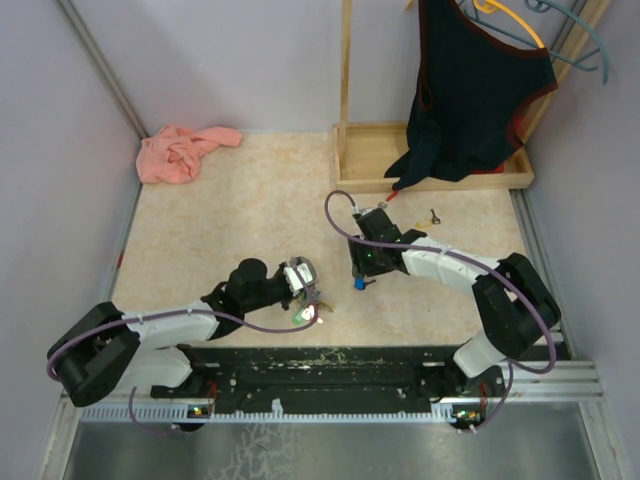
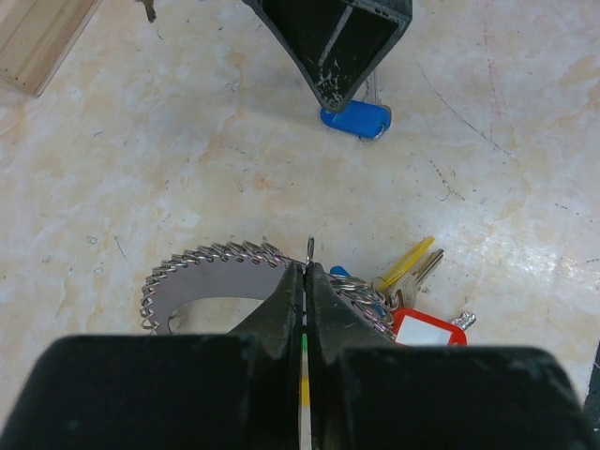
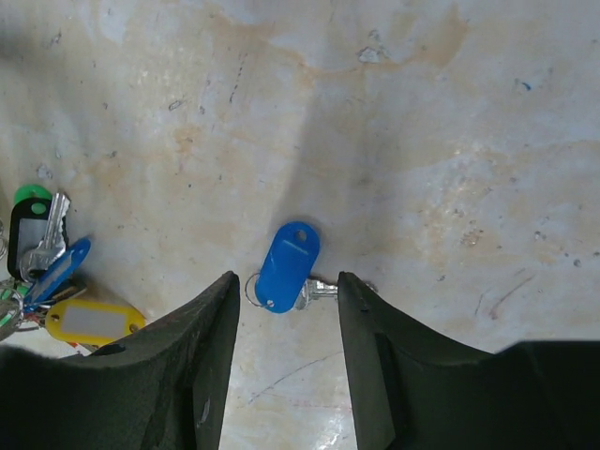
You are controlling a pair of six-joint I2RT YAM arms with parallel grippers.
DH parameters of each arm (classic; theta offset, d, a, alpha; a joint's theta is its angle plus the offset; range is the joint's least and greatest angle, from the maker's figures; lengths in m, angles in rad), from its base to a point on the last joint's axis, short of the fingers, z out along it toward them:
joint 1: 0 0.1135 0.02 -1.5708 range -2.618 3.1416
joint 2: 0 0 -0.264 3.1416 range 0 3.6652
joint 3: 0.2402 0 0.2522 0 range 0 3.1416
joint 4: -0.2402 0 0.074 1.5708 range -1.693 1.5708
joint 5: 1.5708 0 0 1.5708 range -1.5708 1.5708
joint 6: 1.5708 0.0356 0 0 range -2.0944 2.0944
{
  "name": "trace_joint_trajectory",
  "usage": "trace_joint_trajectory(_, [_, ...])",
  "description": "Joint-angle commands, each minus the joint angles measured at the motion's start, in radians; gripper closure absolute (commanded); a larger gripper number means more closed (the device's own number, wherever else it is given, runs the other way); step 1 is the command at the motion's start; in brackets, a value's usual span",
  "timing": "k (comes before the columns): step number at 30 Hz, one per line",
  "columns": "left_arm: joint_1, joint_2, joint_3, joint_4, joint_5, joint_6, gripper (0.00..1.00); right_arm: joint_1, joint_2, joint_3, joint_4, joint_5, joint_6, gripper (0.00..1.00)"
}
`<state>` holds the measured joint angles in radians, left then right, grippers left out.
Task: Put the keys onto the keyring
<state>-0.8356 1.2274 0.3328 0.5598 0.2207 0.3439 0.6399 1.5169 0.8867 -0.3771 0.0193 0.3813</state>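
My left gripper (image 2: 307, 281) reaching forward and low, clenched on the keyring (image 2: 225, 254), my right gripper (image 3: 286, 283) pointing down, jaws released, straddling the blue key (image 3: 289, 262) lying flat between them.

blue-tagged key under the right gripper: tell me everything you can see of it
The blue-tagged key is a small silvery metal key carrying an oblong, glossy blue plastic tag with a hole at one end. A thin wire ring shows at the tag's other end, and the metal blade pokes out sideways from under it. It lies flat on the mottled beige table. The right gripper stands open astride it, one finger on each side, not clamping it.
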Motion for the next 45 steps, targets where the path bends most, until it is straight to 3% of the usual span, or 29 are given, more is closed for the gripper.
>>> trace_joint_trajectory(1, [-0.001, -0.019, 0.008, 0.027, -0.009, -0.009, 0.99, 0.027, 0.032, 0.052, 0.052, -0.060, -0.089, 0.54])
trace_joint_trajectory(4, [0.001, -0.019, 0.008, 0.031, -0.015, -0.009, 0.99, 0.046, 0.074, 0.094, 0.019, -0.058, -0.113, 0.54])
trace_joint_trajectory(11, [0.003, -0.029, 0.002, 0.035, -0.016, -0.013, 0.99, 0.071, 0.116, 0.125, 0.042, -0.085, -0.118, 0.70])
trace_joint_trajectory(15, [0.004, -0.029, 0.002, 0.035, -0.012, -0.014, 0.99, 0.068, 0.180, 0.140, 0.015, -0.061, -0.107, 0.73])
trace_joint_trajectory(25, [0.006, -0.036, 0.000, 0.032, -0.015, -0.016, 0.99, -0.005, 0.146, 0.110, -0.065, 0.039, -0.104, 0.71])
trace_joint_trajectory(32, [0.007, -0.035, -0.001, 0.035, -0.023, -0.018, 0.99, 0.012, 0.031, 0.134, -0.134, 0.030, -0.175, 0.59])
trace_joint_trajectory(38, [0.020, -0.039, -0.007, 0.047, -0.036, -0.039, 0.99, 0.118, 0.076, 0.208, -0.222, 0.078, -0.208, 0.59])
trace_joint_trajectory(45, [0.033, -0.066, -0.029, 0.069, -0.026, -0.048, 0.99, 0.180, 0.184, 0.273, -0.266, 0.112, -0.224, 0.69])
